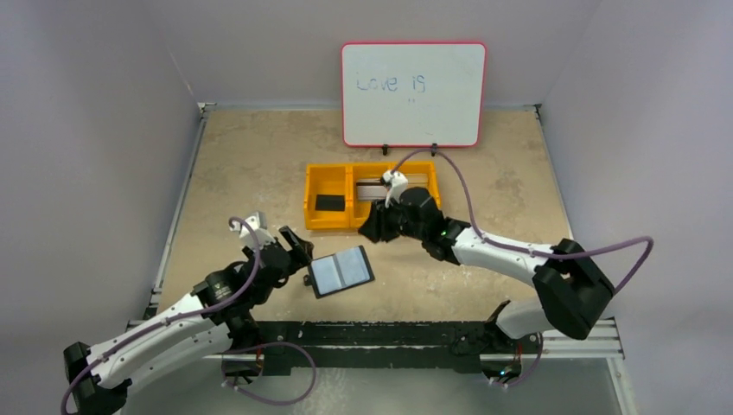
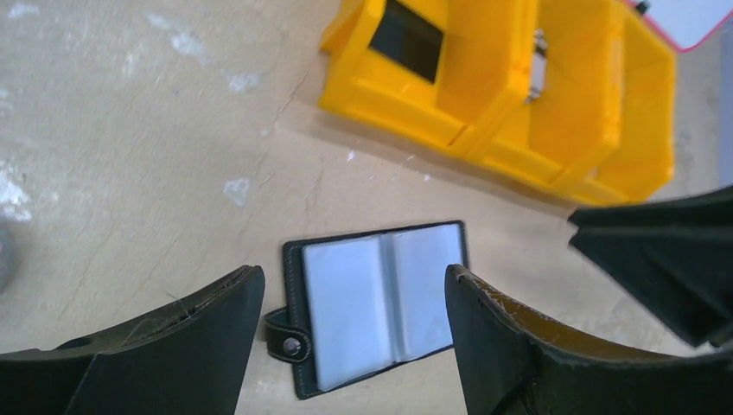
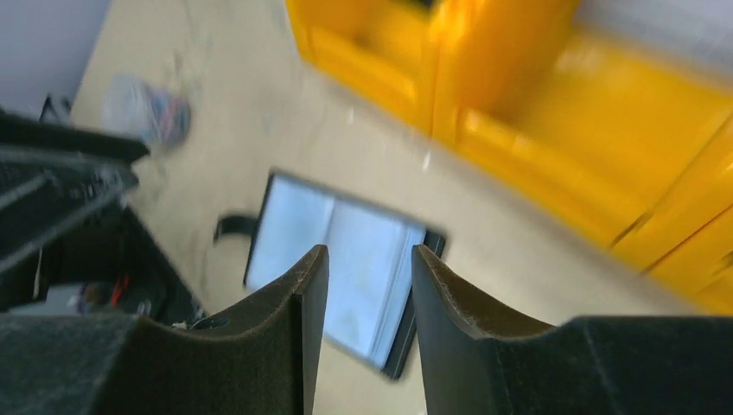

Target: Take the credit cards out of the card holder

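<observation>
A: Status. The card holder [image 1: 341, 271] lies open and flat on the table [image 1: 242, 173], pockets up, in front of the yellow tray [image 1: 309, 199]. The left gripper [image 1: 298, 257] is just beside its left edge, jaws wide, nothing between them. The right gripper [image 1: 378, 229] is at the tray's front wall, jaws parted by a narrow gap, empty.

B: Cards?

A: One card [image 1: 380, 188], pale with a dark stripe, seems to lie in the tray's middle compartment, half hidden by the right wrist. Whether the pockets hold more, I cannot tell. They read as plain pale grey in both wrist views.

B: Risks from here?

A: 1. Nothing pins the holder. A tug on a card in a tight pocket likely drags or lifts the whole holder.
2. The left gripper sits by the snap tab [image 2: 290, 343]. A clamp on the tab alone would let the holder pivot.
3. Cards are thin and flush. The fingertips may pinch the clear pocket film instead, or take two at once.
4. Both arms work one small target, so a finger collision is plausible.

B: Mitigation?

A: Left clamps the cover edge first. Right then pulls along the pocket's opening.
</observation>
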`<act>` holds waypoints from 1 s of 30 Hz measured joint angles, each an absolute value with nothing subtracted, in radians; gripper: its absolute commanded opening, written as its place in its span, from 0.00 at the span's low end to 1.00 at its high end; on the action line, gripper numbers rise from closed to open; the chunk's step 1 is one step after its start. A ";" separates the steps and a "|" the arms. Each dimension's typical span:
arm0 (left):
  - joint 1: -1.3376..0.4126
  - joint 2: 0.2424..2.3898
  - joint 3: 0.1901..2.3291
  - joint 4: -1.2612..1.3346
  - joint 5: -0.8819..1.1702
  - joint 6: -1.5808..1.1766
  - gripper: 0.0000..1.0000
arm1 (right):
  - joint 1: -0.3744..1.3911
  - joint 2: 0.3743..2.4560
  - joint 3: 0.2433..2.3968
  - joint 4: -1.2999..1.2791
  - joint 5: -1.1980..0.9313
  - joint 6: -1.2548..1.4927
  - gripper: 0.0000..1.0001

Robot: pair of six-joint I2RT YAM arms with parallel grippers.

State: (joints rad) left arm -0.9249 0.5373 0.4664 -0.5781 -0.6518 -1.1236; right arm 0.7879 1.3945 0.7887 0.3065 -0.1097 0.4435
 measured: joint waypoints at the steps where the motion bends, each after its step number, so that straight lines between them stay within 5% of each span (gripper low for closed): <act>1: -0.925 0.546 0.448 -0.582 -0.646 -1.147 0.76 | 0.795 1.403 0.742 0.305 -0.140 0.495 0.43; 20: -0.925 0.677 0.333 -0.569 -0.486 -1.272 0.69 | 0.915 1.592 0.708 0.281 -0.218 0.718 0.44; 30: -0.925 0.792 0.333 -0.550 -0.448 -1.262 0.39 | 0.924 1.629 0.761 0.233 -0.167 0.715 0.45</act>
State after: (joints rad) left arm -0.9249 0.7918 0.3332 -0.5499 -0.4477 -1.2625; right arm 0.9237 1.6287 0.7612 0.2325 -0.1665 0.7147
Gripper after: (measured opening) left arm 0.494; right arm 0.435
